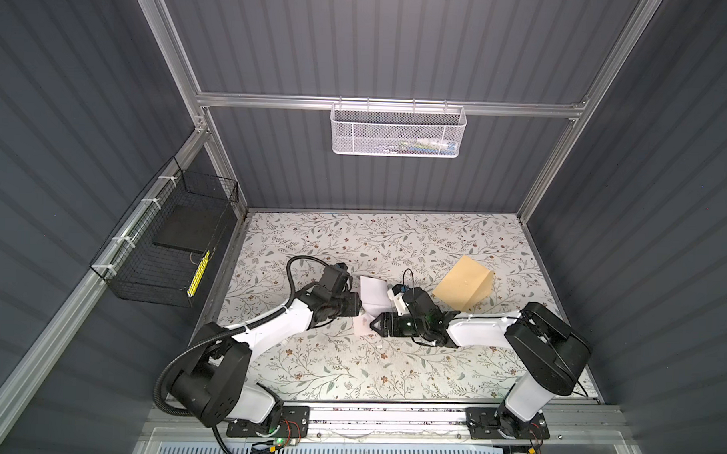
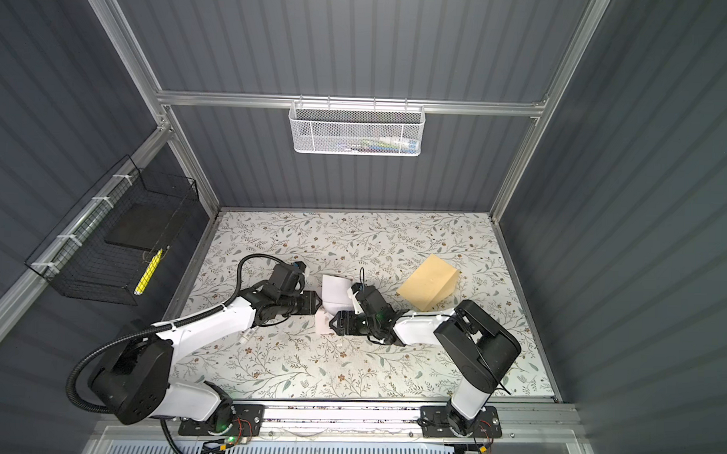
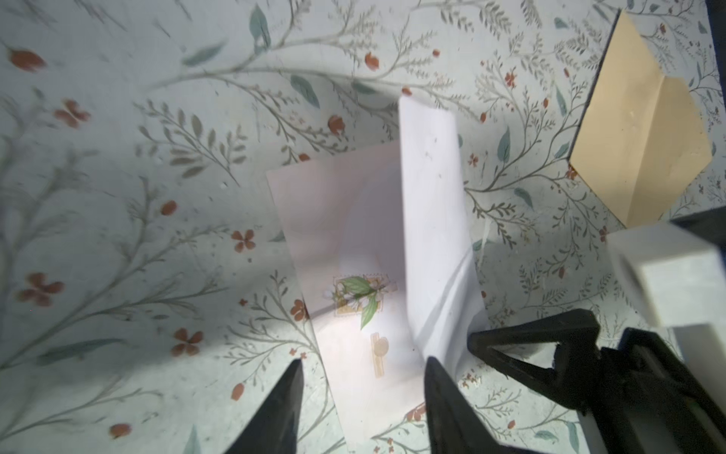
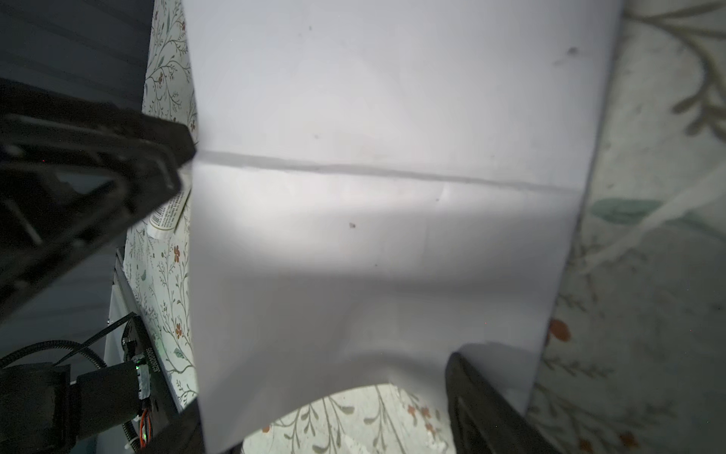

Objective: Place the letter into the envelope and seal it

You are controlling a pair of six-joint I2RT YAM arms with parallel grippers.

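Left hand (image 3: 363,373) sits low over the flowered worktop (image 1: 328,360), left of centre. Its two dark fingers (image 3: 288,397) are spread apart and straddle one end of the letter (image 3: 428,196) without pinching it. A small white stick (image 4: 169,214) lies on the worktop beside this arm. The letter is at the middle of the worktop, between the two hands, and is bent along a crease. One part lies flat with a small flower print showing on it, and the other part stands up and curls toward the right hand (image 1: 374,323). That hand points leftward, its tip close to the left one's in both top views, and its fingers are spread wide. In the right wrist view the sheet hangs across the gap. One finger (image 4: 483,397) shows in front of the paper and the other is hidden behind it, so I cannot tell whether either presses the sheet. Farther right and toward the back lies the tan envelope (image 1: 463,287), apart from the letter, its flap unsealed and angled at the fold.
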